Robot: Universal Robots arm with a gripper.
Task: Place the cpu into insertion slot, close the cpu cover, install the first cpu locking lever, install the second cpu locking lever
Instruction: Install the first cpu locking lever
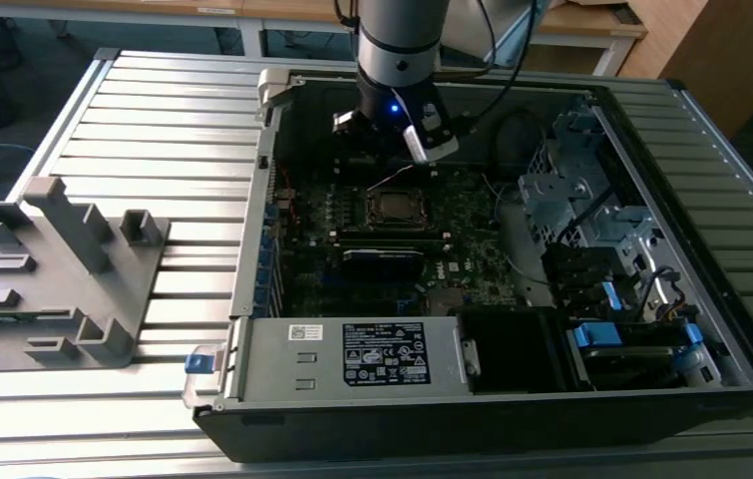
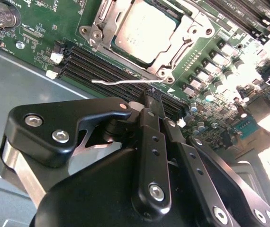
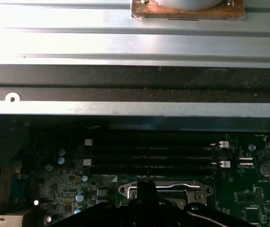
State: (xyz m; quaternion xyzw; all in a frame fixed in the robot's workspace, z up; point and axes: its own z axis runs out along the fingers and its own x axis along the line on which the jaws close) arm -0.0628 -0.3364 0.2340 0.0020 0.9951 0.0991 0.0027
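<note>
The black hand (image 2: 150, 94), closed, sits at the thin silver wire locking lever (image 2: 118, 81) beside the silver windowed cpu cover (image 2: 186, 34) lying over the grey square cpu (image 2: 144, 26); springy, slippery, I'd guess: take its free end.

Table: a slatted metal table (image 1: 150, 130) carries the lot.
Fixture: there's a grey plastic fixture (image 1: 50, 269) with upright posts at the exterior view's left, well apart from the case.
Case: the black computer case (image 1: 349, 439) lies open.
Power supply: a silver power supply (image 1: 349, 359) with a white label sits in the near corner.
Motherboard: the green motherboard (image 2: 40, 42) covers the case floor.
Memory slots: long black memory slots (image 2: 102, 66) run side by side.
Battery: a round coin battery (image 2: 4, 14) sits on the board.
Drive cage: a silver drive cage (image 1: 589, 190) stands at the exterior view's right, with blue tabs (image 1: 602, 334) near it.
</note>
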